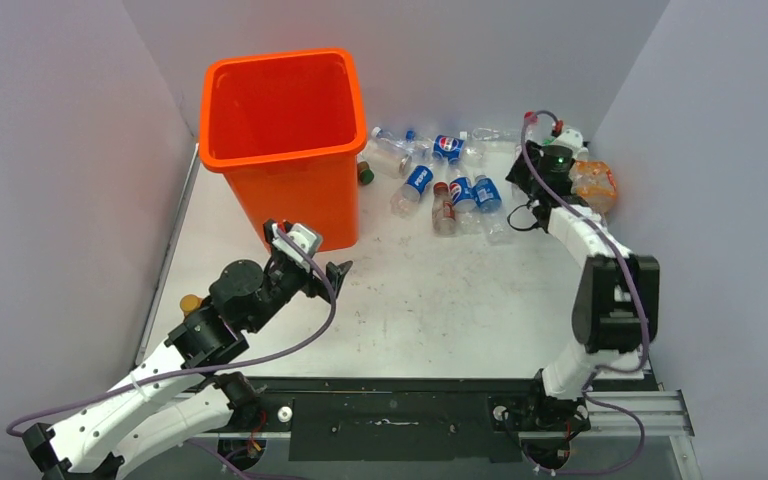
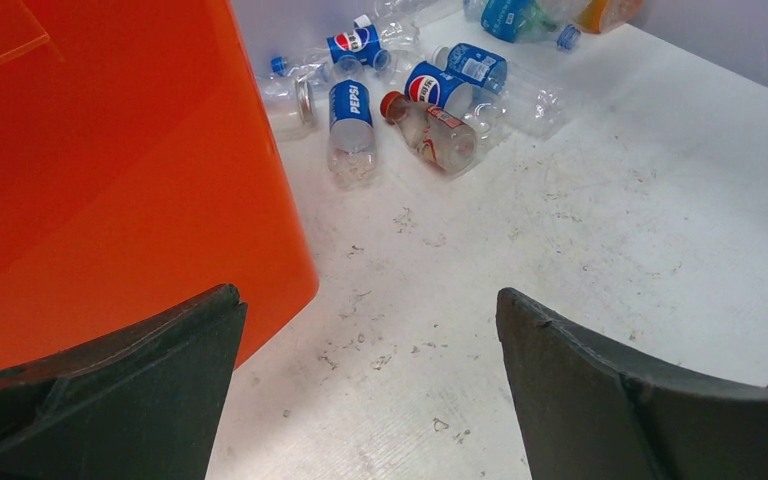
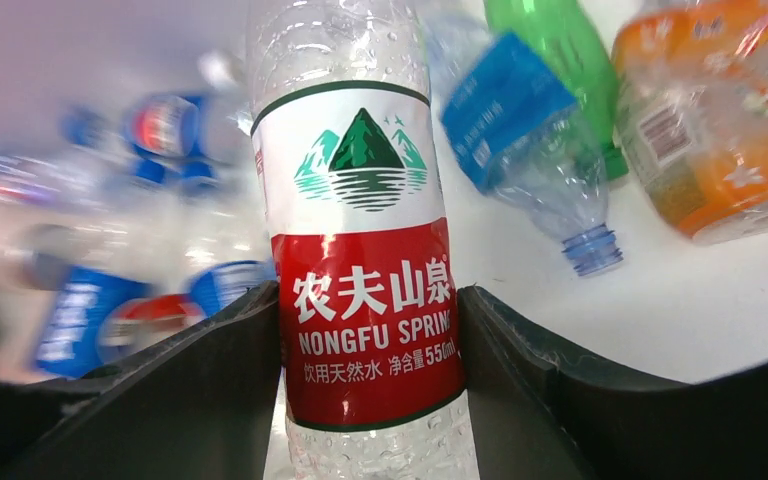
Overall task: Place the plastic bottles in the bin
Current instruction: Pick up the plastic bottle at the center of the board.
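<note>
Clasping red-labelled bottle [image 3: 360, 180], right hand [image 3: 367, 300], wrist-view only

Two arms of white shells and black joints, the left arm [image 1: 150, 385] at seven o'clock and the right arm [image 1: 610, 300] at four, each carry a purple cable [image 1: 332, 298], with a green light [image 1: 558, 157] on the right wrist and matte black wedge fingers [image 2: 130, 390] on the left gripper [image 2: 368, 298].

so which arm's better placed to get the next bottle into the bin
Right: the right pincer is closed around the Nongfu Spring bottle. The left pincer hangs open and empty beside the bin.
</note>
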Controlling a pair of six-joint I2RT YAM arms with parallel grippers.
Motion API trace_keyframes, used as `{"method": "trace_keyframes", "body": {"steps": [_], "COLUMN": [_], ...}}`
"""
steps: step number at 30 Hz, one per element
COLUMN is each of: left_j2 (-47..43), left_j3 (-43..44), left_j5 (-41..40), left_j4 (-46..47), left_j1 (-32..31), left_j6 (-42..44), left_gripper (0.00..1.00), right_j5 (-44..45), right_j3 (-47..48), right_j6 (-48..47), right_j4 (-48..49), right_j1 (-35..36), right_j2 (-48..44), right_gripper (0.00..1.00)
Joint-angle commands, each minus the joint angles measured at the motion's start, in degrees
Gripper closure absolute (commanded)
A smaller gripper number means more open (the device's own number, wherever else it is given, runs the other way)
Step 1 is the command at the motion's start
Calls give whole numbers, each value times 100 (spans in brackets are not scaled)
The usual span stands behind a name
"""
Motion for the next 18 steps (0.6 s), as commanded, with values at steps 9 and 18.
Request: {"method": "trace_keyframes", "body": {"steps": [9,18], "left_j2": [-673,-296], "left_j3": [-397,207], "left_j5": [1216,2220], "left_j4": [1178,2508], "left_j1": [-79,-79], "left_j6": [80,-1294], "left_gripper": [4,4], "right_j5": [-346,-2397], "right_j3": [-3108,-4081], "right_j6": [1075,1196], "right_j4": [1476,1724], "right_j1": [2155,2525], "right_j2": [-5410,-7524], "right_gripper": [50,51]}}
